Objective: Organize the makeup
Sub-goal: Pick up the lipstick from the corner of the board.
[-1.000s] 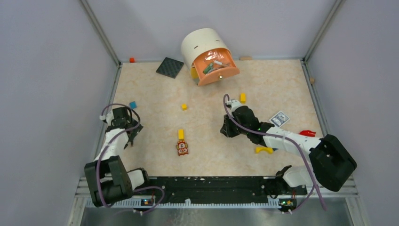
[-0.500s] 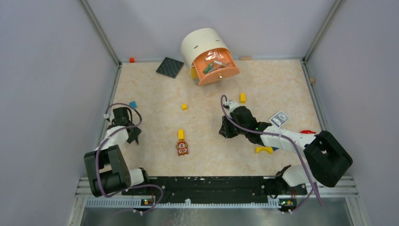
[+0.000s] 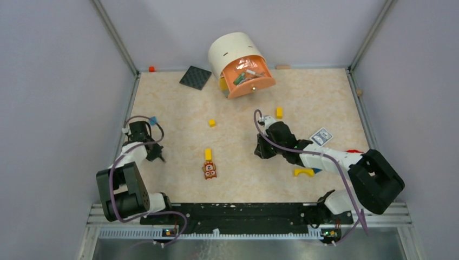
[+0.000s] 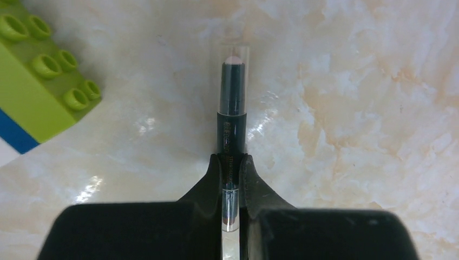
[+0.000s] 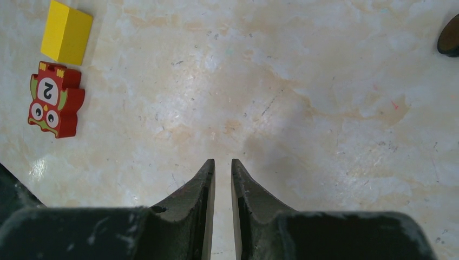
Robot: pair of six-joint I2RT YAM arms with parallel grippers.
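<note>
Now, left fingers (image 4: 231, 179): clamped on a dark makeup stick (image 4: 233, 108), its capped tip pointing ahead.
Right fingers (image 5: 222, 179): nearly closed, empty.

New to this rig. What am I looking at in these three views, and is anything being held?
Two robot arms are bolted at the near edge of a marble-patterned table. The overhead view looks down from behind them; the other two views come from cameras on each wrist, looking past its own jaws.

The left gripper has its jaws shut on a dark makeup stick with a clear cap, which lies flat on the table beside a green toy brick. The right gripper holds nothing, its jaws nearly together above bare table.

Also on the table: a cream round organizer with an orange drawer open and holding small items, yellow blocks and an owl-face tile.
</note>
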